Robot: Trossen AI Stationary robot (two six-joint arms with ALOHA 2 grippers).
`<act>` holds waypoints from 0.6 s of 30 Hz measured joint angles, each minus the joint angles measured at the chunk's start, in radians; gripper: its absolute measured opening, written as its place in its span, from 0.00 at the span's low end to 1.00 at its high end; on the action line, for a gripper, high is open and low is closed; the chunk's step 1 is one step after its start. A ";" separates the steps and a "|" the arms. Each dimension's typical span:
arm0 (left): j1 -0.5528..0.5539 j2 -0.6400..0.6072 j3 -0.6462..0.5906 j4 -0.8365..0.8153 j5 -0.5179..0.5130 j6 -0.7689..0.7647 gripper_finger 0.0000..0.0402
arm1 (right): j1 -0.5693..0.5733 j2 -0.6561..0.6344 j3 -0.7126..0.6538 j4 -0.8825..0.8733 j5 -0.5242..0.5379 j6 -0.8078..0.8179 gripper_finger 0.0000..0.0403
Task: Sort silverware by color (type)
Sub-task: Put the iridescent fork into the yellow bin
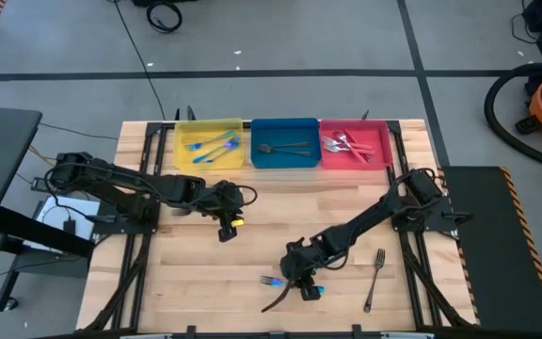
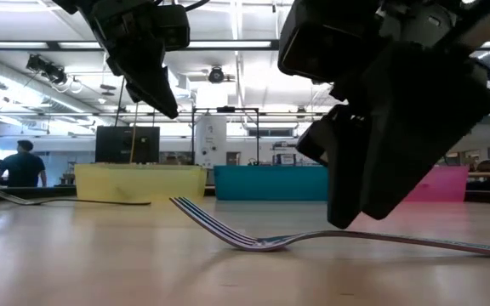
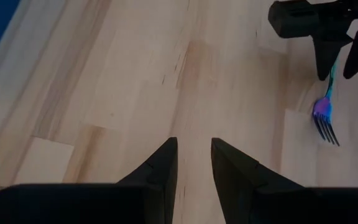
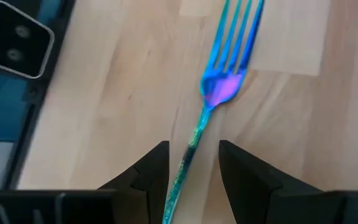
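A fork with an iridescent blue-teal handle and tines lies flat on the wooden table near its front edge, tines curving upward. My right gripper is open and low over it, one finger on each side of the handle, without visible touch. My left gripper hovers open above bare wood left of centre, and the fork shows far off in its view. A plain grey fork lies on the table to the right.
Along the far edge stand three trays: a yellow one with blue utensils, a blue one with grey utensils, and a red one with red-handled silver utensils. A thin dark curved cable hangs from my right arm by the front edge. Bare wood lies between the arms.
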 joint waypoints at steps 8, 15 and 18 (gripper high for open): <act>0.000 0.000 0.000 0.002 0.000 0.000 0.24 | 0.037 0.000 0.000 -0.010 0.121 -0.007 0.36; 0.000 0.000 0.000 0.002 0.000 0.000 0.24 | 0.054 0.000 0.000 0.011 0.125 0.019 0.36; 0.000 0.000 0.000 0.003 0.000 0.000 0.24 | 0.067 0.000 0.000 0.010 0.170 0.019 0.36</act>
